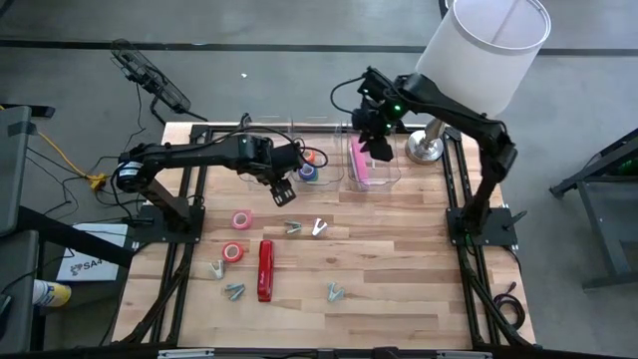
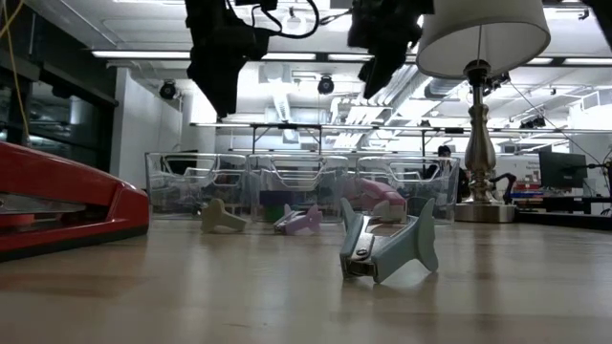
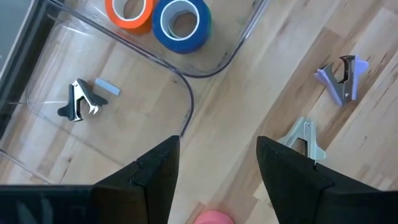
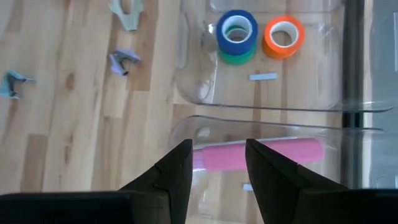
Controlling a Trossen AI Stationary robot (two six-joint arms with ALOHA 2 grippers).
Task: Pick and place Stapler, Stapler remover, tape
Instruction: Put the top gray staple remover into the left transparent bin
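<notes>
My left gripper (image 1: pixel 282 189) hung over the counter (image 1: pixel 399 269) just near of the clear bins, its fingers (image 3: pixel 152 180) parted with nothing between them. Below it in the left wrist view lay the curved rim of the left bin (image 3: pixel 186 106), and the pink tape roll (image 1: pixel 241 219) sat on the counter just near of the gripper. My right gripper (image 1: pixel 380 152) hovered above the right bin (image 1: pixel 389 178), also open and empty, directly over the pink stapler (image 4: pixel 267 154) that lay inside that bin.

In the middle bin the blue tape roll (image 4: pixel 237 29) rested on top of a green one (image 4: pixel 236 57), with the orange tape roll (image 4: pixel 283 35) just beside them. In the left bin lay a black stapler remover (image 3: pixel 79 102).

Out on the counter, the red stapler (image 1: pixel 265 269) lay lengthwise toward the near side, with a red tape roll (image 1: pixel 233 252) just to its left. Several stapler removers were scattered about: a purple one (image 3: pixel 340 78) and a pale green one (image 3: pixel 303 140) near the bins, a teal one (image 2: pixel 387 250) farther right and nearer, and two more close to the red stapler's left side. A lamp (image 1: pixel 478 40) stood at the far right corner.
</notes>
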